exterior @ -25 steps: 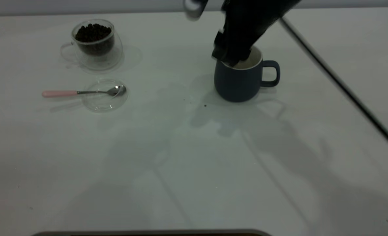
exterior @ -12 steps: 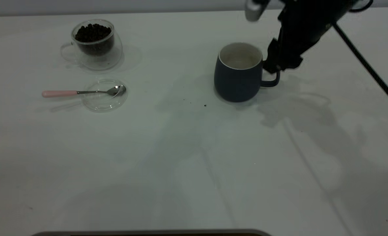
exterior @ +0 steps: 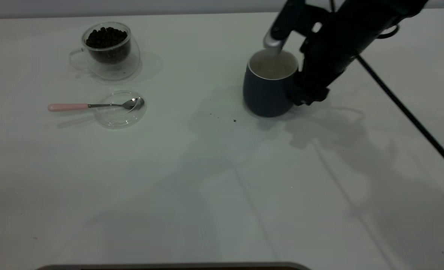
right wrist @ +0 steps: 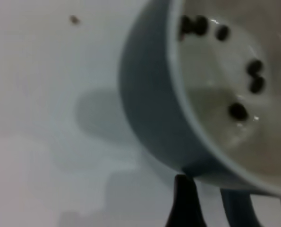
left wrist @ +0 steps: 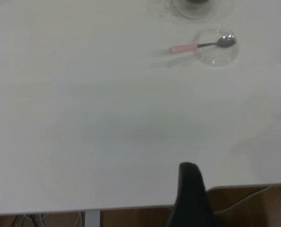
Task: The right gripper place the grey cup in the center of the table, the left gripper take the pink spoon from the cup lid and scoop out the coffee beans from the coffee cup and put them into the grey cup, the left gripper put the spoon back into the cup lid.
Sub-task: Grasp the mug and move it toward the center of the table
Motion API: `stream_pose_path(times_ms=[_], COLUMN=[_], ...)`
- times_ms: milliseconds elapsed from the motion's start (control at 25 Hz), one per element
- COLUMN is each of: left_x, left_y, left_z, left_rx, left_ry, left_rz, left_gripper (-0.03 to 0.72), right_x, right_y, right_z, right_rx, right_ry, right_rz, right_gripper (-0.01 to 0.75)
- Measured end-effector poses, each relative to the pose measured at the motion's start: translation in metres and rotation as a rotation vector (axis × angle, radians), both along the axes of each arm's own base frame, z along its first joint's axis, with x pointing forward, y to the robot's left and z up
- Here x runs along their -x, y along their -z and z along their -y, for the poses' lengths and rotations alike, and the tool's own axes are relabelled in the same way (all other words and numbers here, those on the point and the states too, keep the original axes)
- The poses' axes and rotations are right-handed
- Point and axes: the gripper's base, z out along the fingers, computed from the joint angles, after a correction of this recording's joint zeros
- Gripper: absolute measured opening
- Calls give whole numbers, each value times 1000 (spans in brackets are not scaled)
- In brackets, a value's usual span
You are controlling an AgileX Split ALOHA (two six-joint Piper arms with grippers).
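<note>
The right gripper [exterior: 307,95] sits low at the handle side of the grey cup [exterior: 269,88], whether clamped on the handle I cannot tell, likely to shift the cup centreward, well apart from the pink spoon [exterior: 94,106] resting on the cup lid [exterior: 119,116].

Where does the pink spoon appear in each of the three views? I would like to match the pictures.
Exterior view: the spoon lies at the left, its bowl in the clear lid, below the glass cup of beans.
Left wrist view: the spoon is far off near the top edge, its bowl in the lid.
Right wrist view: not in it; only the grey cup shows.
Shared landmark: the lid, in the exterior and left wrist views.
</note>
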Motion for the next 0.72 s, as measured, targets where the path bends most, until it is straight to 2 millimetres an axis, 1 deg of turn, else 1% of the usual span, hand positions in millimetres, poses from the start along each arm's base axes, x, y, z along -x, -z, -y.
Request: stream_pose_path(times_ms=[160, 360, 440, 520, 560, 600, 680, 720], left_x=[0, 0, 0, 0, 0, 0, 0, 0], left_y=[0, 0, 0, 0, 0, 0, 0, 0], left_z=[0, 0, 0, 0, 0, 0, 0, 0], left_rx=[0, 0, 0, 0, 0, 0, 0, 0], left_ry=[0, 0, 0, 0, 0, 0, 0, 0], left_rz=[0, 0, 0, 0, 0, 0, 0, 0], left_gripper=[586, 586, 586, 586, 586, 586, 586, 586], right_x=[-1, 4, 9, 11, 12, 13, 17, 19], right_y=[-4, -11, -12, -14, -20, -30, -62, -84], right_z=[-21, -52, -60, -62, -63, -64, -65, -64], right_rx=[-12, -25, -28, -42, -54, -72, -118, -150], right_ry=[-43, -110, -127, -125, -129, -132, -140, -135], right_rz=[29, 64, 67, 45, 30, 16, -3, -15], right_gripper=[591, 591, 591, 591, 591, 591, 591, 591])
